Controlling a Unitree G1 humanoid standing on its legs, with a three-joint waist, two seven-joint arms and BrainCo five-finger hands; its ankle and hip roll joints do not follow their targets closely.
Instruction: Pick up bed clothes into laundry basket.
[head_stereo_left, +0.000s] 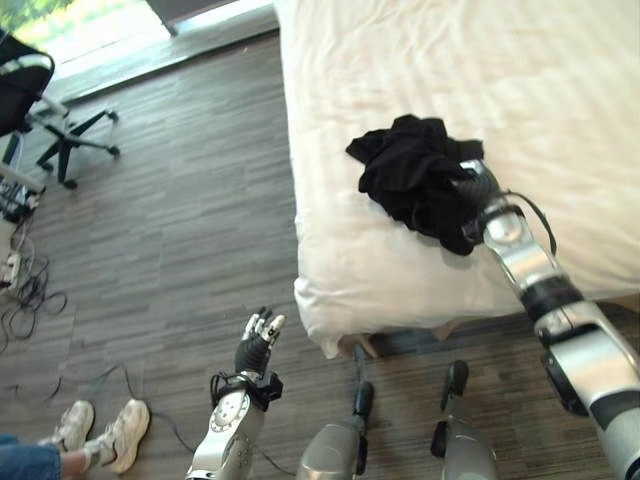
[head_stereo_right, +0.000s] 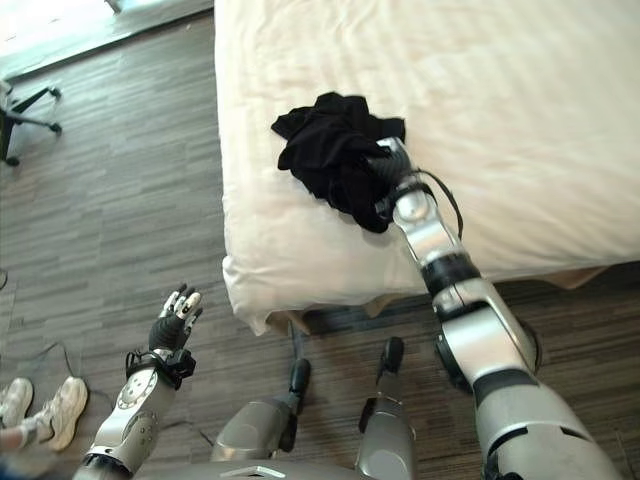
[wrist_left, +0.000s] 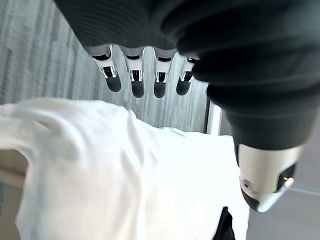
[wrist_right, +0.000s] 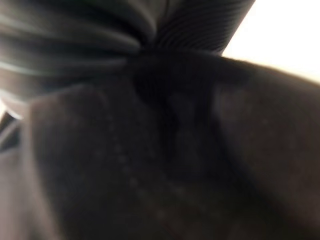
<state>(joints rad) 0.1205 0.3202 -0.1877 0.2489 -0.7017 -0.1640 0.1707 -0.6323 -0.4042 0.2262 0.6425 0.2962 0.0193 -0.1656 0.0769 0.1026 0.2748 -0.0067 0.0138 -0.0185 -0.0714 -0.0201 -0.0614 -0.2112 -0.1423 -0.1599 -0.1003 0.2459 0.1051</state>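
Note:
A crumpled black garment (head_stereo_left: 412, 172) lies near the front left corner of the white bed (head_stereo_left: 560, 90). My right hand (head_stereo_left: 477, 190) rests on the garment's right side, its fingers buried in the dark cloth (wrist_right: 165, 165). My left hand (head_stereo_left: 257, 343) hangs over the wooden floor, left of the bed's corner, fingers straight and holding nothing. The left wrist view looks past the straight fingers (wrist_left: 137, 82) at the white bedding (wrist_left: 100, 165).
A black office chair (head_stereo_left: 40, 105) stands at the far left on the floor. Cables (head_stereo_left: 25, 290) lie along the left edge. A person's feet in white shoes (head_stereo_left: 105, 432) stand at the lower left. The bed's corner (head_stereo_left: 325, 325) overhangs the floor close to my left hand.

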